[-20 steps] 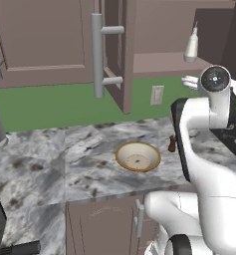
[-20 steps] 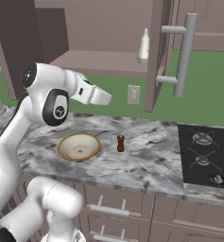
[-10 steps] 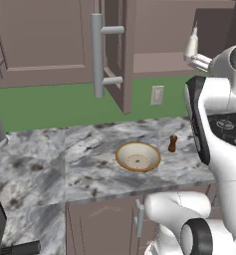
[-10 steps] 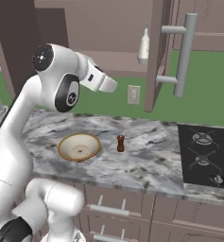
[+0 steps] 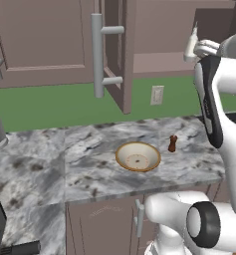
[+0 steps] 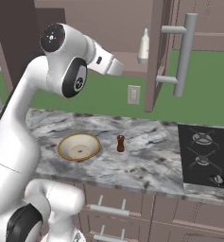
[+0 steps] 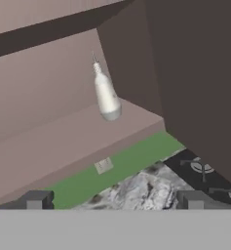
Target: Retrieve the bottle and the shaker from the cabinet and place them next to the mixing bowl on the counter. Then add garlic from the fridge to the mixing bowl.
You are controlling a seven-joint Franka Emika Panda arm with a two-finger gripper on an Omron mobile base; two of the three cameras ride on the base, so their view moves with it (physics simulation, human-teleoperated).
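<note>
The white bottle (image 7: 106, 95) stands upright on the open cabinet's shelf (image 7: 63, 141), ahead of my gripper (image 7: 114, 200) and some way off. The two fingertips (image 7: 36, 199) stand wide apart with nothing between them, so the gripper is open. From the base cameras, the hand (image 6: 114, 66) is raised to shelf height, in front of the bottle (image 6: 143, 45). The small brown shaker (image 5: 173, 143) stands on the marble counter just right of the tan mixing bowl (image 5: 137, 156); they also appear as the shaker (image 6: 120, 143) and the bowl (image 6: 79, 146). The garlic is out of view.
The open cabinet door (image 6: 158, 52) with its long grey handle (image 6: 184, 54) juts out just right of the bottle. A black stove top (image 6: 208, 151) lies at the counter's right end. A wall outlet (image 5: 158, 94) sits above the counter (image 5: 89, 159).
The arm has lifted and swung the hand up from counter height to the cabinet shelf, closer to the bottle. The gripper stayed open; bowl and shaker have not moved.
</note>
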